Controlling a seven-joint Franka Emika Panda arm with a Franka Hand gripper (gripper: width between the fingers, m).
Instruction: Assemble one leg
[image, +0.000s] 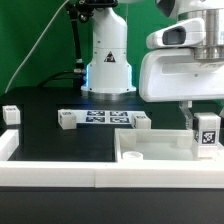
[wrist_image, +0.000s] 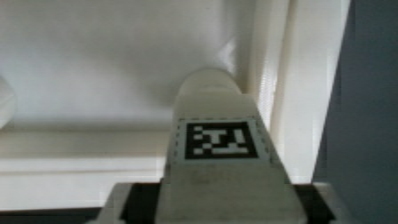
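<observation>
Tray-like white piece (image: 150, 150) sits near edge, exterior view's right. Above its right part you've got gripper (image: 203, 122) w/ fingers clamped on leg (image: 206, 131), upright, tag facing cam. Wrist view: leg (wrist_image: 217, 140) over tray interior (wrist_image: 107, 80).

Leg (image: 206, 131) (wrist_image: 217, 140): white moulded plastic, smooth and matt, bearing a flat black-and-white printed marker tag (wrist_image: 219, 139). Tray-like piece (image: 150, 145): white plastic, smooth, with a faint sheen along its rim. Table (image: 50, 145): black, matt, even surface. Marker board (image: 105, 118): thin, white, flat, probably printed card or plastic. Robot base (image: 108, 60): glossy white casing. Gripper (image: 190, 108) housing: smooth white plastic.
</observation>
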